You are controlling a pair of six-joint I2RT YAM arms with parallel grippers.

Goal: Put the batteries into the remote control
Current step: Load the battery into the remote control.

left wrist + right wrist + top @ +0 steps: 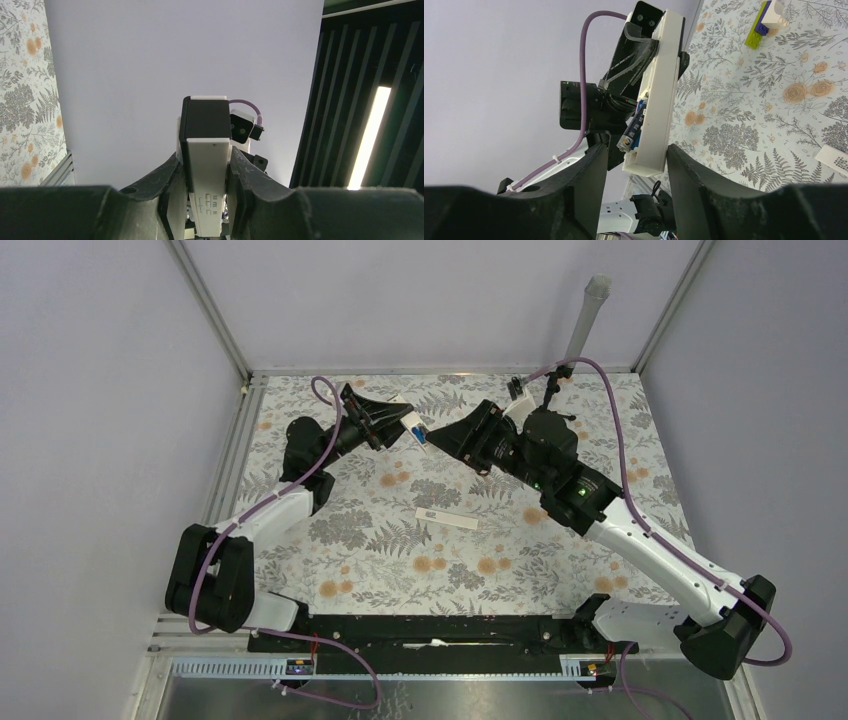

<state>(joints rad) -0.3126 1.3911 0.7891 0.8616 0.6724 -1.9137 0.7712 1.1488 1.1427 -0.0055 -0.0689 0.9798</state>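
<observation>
My left gripper (400,427) is shut on the remote control (408,424), a slim white bar held above the far middle of the table. In the left wrist view its dark end (205,119) points away, clamped between the fingers (206,159). My right gripper (445,437) is open, with its jaws wide on either side of the remote's free end (659,95). A blue battery (634,127) sits in the recess, and a dark one with a silver end lies tilted over it, toward the right gripper (636,150). The blue one shows as a blue spot in the top view (418,436). No third battery shows.
A thin flat white strip (447,517) with a small dark mark lies on the floral mat mid-table; it also shows in the right wrist view (834,160). A small stack of toy bricks (764,22) stands farther off on the mat. Enclosure walls ring the table.
</observation>
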